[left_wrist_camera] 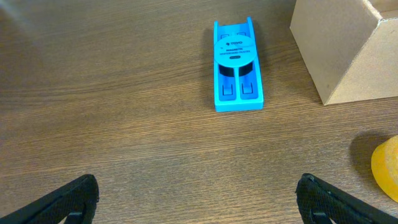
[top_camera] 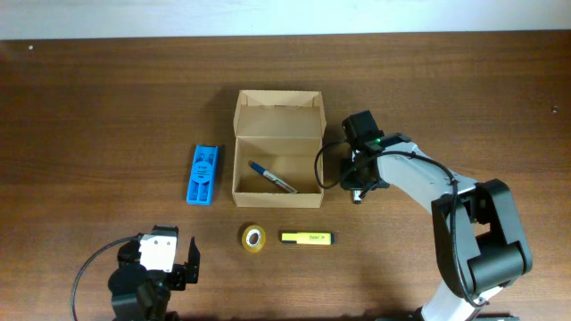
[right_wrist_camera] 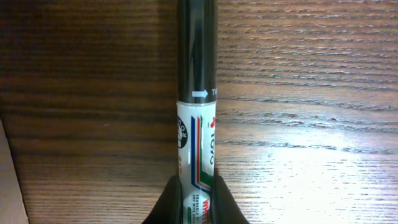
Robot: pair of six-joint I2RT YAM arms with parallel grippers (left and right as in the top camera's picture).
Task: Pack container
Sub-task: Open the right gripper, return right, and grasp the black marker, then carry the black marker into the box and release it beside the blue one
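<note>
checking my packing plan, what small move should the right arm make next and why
Probably lift the marker over the box wall, ready to drop it in. The right tool is shut on the marker just outside the box, above the table, and the box is open with only a blue pen inside.
</note>
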